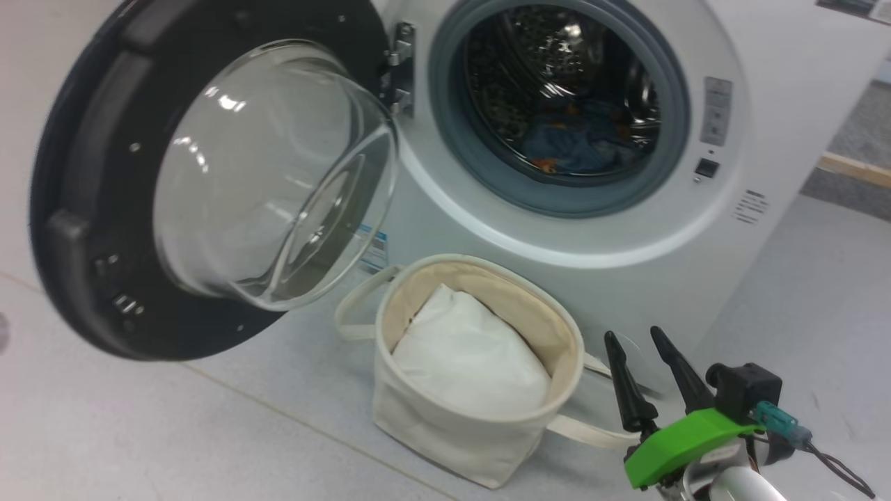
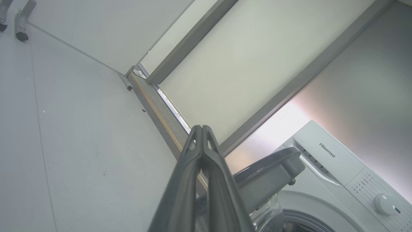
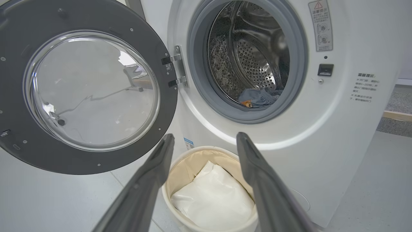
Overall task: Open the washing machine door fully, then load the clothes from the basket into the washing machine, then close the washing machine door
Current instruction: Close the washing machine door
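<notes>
The washing machine [image 1: 626, 236] [image 3: 338, 129] [image 2: 334, 174] stands with its door [image 1: 139, 188] [image 3: 83, 87] swung wide open to the left. Blue clothes [image 1: 578, 142] [image 3: 262, 96] with orange specks lie at the bottom of the steel drum. The cream basket [image 1: 487, 431] [image 3: 180, 167] sits on the floor in front of the machine and holds plain white padding [image 1: 470, 355] [image 3: 214, 199]. My right gripper [image 1: 640, 341] [image 3: 204, 137] is open, empty, to the right of the basket and above it. My left gripper [image 2: 201, 129] is shut on nothing, off to the left of the door's edge [image 2: 270, 174].
Pale grey floor [image 1: 174, 431] lies around the basket. A skirting strip and wall panels [image 2: 257, 64] run behind the machine. Caster legs [image 2: 19, 22] stand at the far left of the left wrist view. A wooden ledge [image 1: 856, 167] lies to the right of the machine.
</notes>
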`<state>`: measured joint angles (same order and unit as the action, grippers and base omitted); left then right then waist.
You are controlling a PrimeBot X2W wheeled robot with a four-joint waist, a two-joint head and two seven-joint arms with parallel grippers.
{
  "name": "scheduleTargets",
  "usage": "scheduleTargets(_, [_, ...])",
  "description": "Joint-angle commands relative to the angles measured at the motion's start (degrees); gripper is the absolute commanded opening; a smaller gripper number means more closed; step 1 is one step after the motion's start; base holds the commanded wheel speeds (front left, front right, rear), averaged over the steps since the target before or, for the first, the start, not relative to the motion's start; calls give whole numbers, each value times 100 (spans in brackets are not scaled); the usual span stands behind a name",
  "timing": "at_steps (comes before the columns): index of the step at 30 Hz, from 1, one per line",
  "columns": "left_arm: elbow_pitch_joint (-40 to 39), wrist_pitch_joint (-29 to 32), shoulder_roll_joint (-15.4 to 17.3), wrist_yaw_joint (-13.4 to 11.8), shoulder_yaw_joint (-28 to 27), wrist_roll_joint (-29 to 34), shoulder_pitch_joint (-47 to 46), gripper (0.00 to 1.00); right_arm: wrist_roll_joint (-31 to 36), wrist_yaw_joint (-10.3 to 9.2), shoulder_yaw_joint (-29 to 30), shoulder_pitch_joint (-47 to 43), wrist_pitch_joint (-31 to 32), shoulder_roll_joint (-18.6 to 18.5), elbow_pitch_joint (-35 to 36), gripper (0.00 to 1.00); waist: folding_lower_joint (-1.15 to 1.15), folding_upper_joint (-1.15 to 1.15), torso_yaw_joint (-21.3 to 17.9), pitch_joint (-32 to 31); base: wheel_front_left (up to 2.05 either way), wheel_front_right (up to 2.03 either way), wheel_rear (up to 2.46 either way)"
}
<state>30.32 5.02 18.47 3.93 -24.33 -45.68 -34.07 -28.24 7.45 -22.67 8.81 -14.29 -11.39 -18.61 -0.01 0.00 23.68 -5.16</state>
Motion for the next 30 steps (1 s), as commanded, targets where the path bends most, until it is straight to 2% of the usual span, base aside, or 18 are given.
scheduleTargets(1, [96, 144, 346, -66, -329, -250, -424, 0, 57, 3, -31, 129, -71, -104, 215, 100, 1, 0, -164, 37, 0, 0, 0])
scheduleTargets(9, [1637, 985, 817, -214, -1189, -1352, -967, 0, 85, 3, -72, 191, -71, -254, 201, 100, 1, 0, -702, 142, 0, 0, 0])
scheduleTargets(14, [2236, 1590, 1009, -191, -1199, -1556, -1085, 0, 76, 3, -96, 242, -71, -336, 196, 100, 1, 0, -909, 176, 0, 0, 0])
scheduleTargets(18, [2501, 2006, 1113, -75, -1066, -1568, -1111, 0, 73, 3, -62, 248, -71, -376, 215, 100, 1, 0, -966, 194, 0, 0, 0])
scheduleTargets(22, [2709, 2666, 1076, 17, -892, -1635, -1134, 0, 66, 3, -12, 220, -71, -369, 212, 100, 1, 0, -912, 191, 0, 0, 0])
scheduleTargets(27, [2791, 3677, 846, 110, -568, -1692, -1146, 0, 60, 3, 16, 176, -71, -288, 241, 100, 1, 0, -729, 146, 0, 0, 0])
scheduleTargets(30, [2712, 4006, 686, 171, -408, -1691, -1123, 0, 62, 3, 31, 154, -71, -260, 245, 100, 1, 0, -633, 124, 0, 0, 0])
